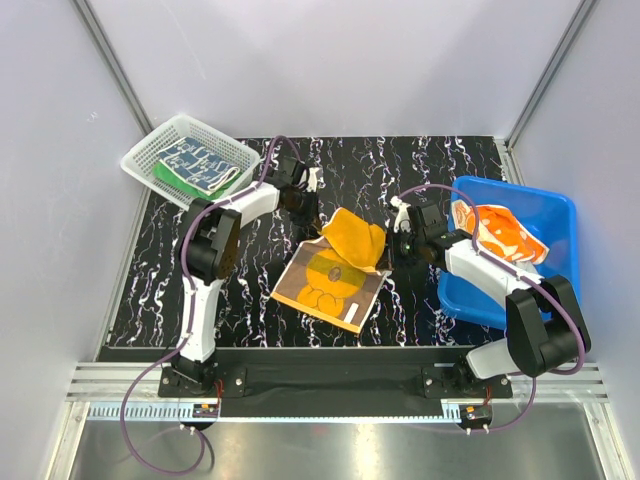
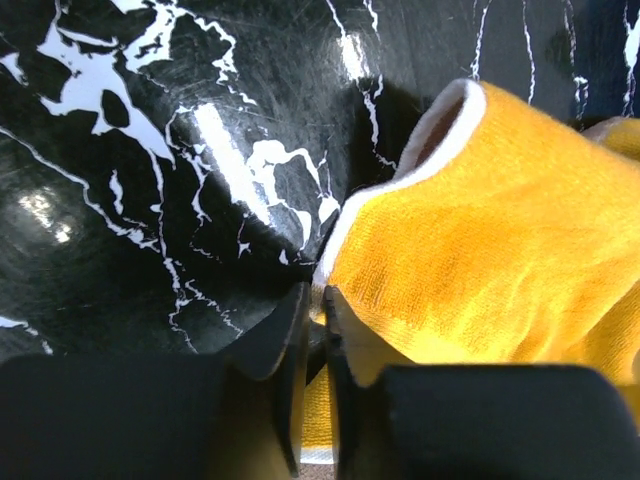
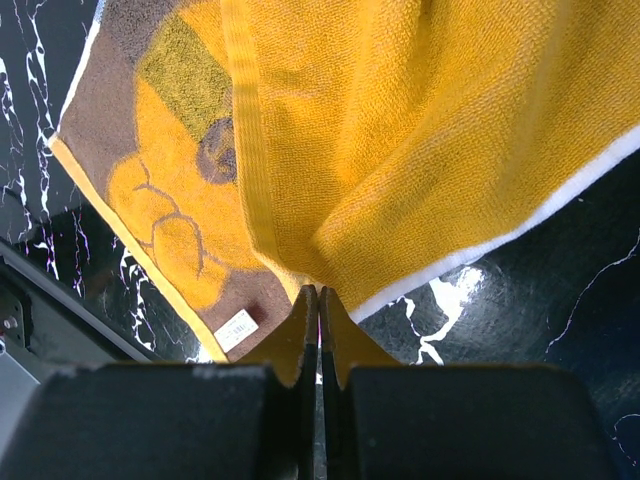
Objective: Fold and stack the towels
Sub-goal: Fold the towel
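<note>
Left gripper pinches, nearly closed, the white-trimmed corner of the yellow bear towel, half folded at the middle of the black marble table, while the right gripper clamps fully shut on its opposite corner.

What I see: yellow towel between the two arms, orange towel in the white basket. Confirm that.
No: the top view shows the orange towel in the blue tub, not the white basket. The rest stands.
</note>
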`<state>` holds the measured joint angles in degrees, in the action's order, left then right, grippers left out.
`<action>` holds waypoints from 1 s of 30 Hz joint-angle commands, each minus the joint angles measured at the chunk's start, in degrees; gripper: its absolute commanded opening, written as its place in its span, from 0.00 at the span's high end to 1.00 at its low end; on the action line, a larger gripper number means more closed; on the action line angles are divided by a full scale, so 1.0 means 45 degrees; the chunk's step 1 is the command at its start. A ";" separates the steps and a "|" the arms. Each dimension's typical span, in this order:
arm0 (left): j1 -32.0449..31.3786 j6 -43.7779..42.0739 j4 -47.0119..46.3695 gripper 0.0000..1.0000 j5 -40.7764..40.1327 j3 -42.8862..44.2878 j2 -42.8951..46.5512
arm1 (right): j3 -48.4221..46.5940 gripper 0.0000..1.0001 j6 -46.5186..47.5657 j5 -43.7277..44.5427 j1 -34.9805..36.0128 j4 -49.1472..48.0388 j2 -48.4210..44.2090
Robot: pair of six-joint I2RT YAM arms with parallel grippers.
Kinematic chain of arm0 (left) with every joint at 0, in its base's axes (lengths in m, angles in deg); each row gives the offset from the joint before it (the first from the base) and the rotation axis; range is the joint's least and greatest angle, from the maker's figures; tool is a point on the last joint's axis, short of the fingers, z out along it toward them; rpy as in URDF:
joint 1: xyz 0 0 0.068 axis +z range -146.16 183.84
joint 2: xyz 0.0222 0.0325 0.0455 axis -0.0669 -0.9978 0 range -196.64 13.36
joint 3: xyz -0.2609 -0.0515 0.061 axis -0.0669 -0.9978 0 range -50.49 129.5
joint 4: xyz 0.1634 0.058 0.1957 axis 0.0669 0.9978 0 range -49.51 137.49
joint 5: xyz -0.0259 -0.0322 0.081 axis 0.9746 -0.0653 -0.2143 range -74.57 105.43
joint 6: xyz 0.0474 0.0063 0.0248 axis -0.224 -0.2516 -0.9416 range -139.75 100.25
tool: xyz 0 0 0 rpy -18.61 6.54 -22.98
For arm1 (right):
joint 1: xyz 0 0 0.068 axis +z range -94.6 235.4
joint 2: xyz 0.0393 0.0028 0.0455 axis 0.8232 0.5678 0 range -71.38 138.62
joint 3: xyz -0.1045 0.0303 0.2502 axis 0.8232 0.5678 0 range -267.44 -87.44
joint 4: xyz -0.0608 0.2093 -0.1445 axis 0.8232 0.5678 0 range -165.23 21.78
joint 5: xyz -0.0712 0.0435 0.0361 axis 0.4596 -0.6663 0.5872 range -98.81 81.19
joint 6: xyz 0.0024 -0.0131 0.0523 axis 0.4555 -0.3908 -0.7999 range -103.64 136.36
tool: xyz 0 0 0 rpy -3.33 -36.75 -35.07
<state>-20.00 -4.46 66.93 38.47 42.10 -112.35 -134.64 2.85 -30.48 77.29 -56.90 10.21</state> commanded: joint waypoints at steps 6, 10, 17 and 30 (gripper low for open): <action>0.0004 0.0332 0.0122 1.00 0.1186 0.1083 0.0180 | -0.0546 1.00 0.0035 0.0147 0.0116 -0.0615 -0.0258; 0.0140 0.0976 0.0082 1.00 0.1303 0.1356 0.1020 | -0.1072 1.00 -0.0081 0.0829 0.0097 -0.0655 -0.0297; 0.0277 0.1075 0.0786 1.00 0.0933 0.2273 0.1997 | -0.2088 1.00 0.0542 0.1962 0.0097 -0.0538 -0.0317; 0.0628 0.2481 -0.0814 1.00 0.0836 0.4460 0.1335 | -0.5779 1.00 0.2046 0.4718 -0.0450 -0.1297 0.1597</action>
<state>-17.73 4.10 68.59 41.75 58.23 -106.01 -157.04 9.47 -13.71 76.38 -58.97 16.02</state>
